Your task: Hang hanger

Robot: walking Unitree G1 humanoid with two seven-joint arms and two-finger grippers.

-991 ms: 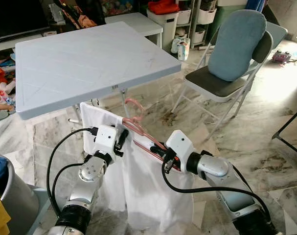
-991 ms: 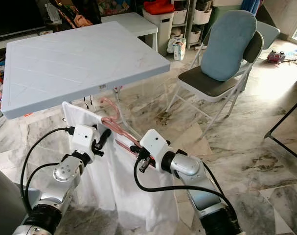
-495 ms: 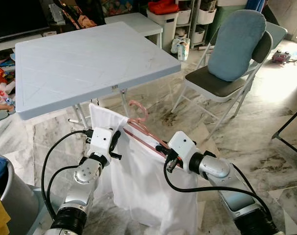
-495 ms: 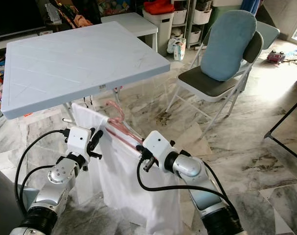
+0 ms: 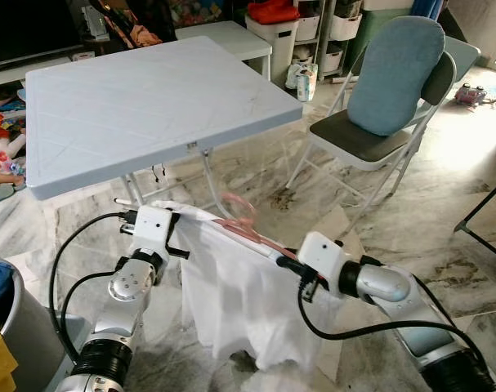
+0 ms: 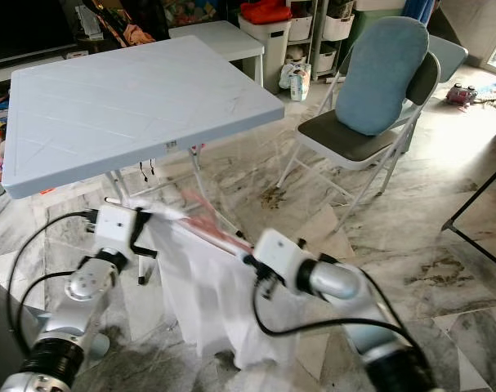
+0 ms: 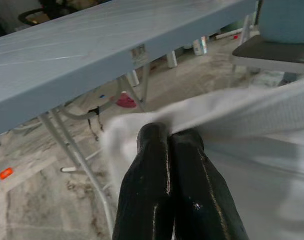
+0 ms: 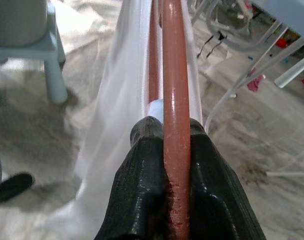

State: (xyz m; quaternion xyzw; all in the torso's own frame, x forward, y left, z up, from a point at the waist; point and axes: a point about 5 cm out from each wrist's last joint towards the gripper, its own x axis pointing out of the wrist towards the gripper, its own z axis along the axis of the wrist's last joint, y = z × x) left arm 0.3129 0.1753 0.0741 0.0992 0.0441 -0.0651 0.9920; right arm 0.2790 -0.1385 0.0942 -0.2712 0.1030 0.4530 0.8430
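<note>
Living room, marbled stone floor (image 5: 411, 212). Pale grey folding bench (image 5: 149, 106) at centre, top bare. Right of the bench: folding chair (image 5: 378, 122) with a blue cushion against its back. Beyond the bench: white storage bins and shelving (image 5: 280, 33), toys and clutter along the wall. Near-left of the bench: grey bucket rim (image 5: 11, 318) with something yellow beside it. Right eye view smeared by motion.

Pink hanger (image 5: 243, 220) held in the air in front of the bench's near edge, at about the level of its top, hook toward the bench. White garment (image 5: 239, 302) draped over the hanger, hem hanging close to the floor.

Right tool (image 8: 164, 145) clenched on the hanger's pink bar, garment cloth caught alongside the bar. Left tool (image 7: 167, 135) clenched on a fold of the garment at the end nearer the bench leg, fingers pressed together on cloth only.

Risks, as judged:
- Left tool grips cloth, not hanger. Pulling apart from the right tool likely to drag the garment off the hanger's shoulder.
- Hook close to the bench edge; moving toward the bench could catch it on the edge.
- Low hem could snag on a bench leg or sweep the floor while walking.
- No rail or rod visible anywhere around the bench; hanging place cannot be told yet.
</note>
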